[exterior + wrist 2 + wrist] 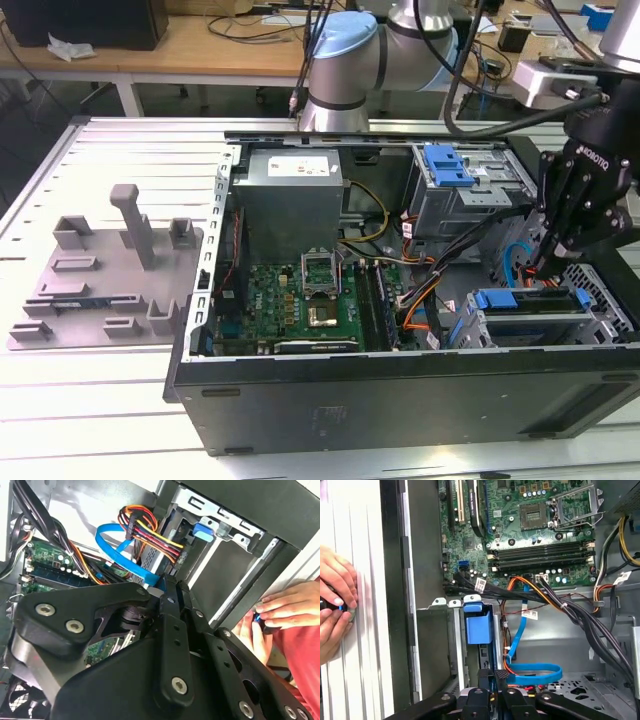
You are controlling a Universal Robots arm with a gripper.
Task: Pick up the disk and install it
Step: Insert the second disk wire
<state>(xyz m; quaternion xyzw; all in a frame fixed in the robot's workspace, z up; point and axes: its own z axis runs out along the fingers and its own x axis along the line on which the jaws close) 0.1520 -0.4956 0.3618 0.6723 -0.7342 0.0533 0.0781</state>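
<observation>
— So, where is the disk sitting?

— I am seeing it lying flat in the drive cage at the corner of the open computer case, on the exterior view's right. Its blue carrier end is facing the inside of the case in the first wrist view, seated between the cage's metal walls.

— And the gripper?

— It is hanging just above that cage, reaching down into the case. I am reading the fingers as drawn almost together. Their tips are touching a flat blue cable and a bundle of coloured wires beside the disk. I cannot tell whether anything is pinched between them.

— Anything else inside the case?

— The green motherboard is lying in the middle. A second cage with a blue latch is sitting near the far wall, well apart from the fingers.

— Is anyone close by?

— A person's hands are resting on the white slatted tabletop just outside the case wall, pinching something small with a blue tip. I cannot make out what it is.

— And the grey tray?

— It is lying on the tabletop at the exterior view's left, well apart from the case, its posts standing upright.
</observation>
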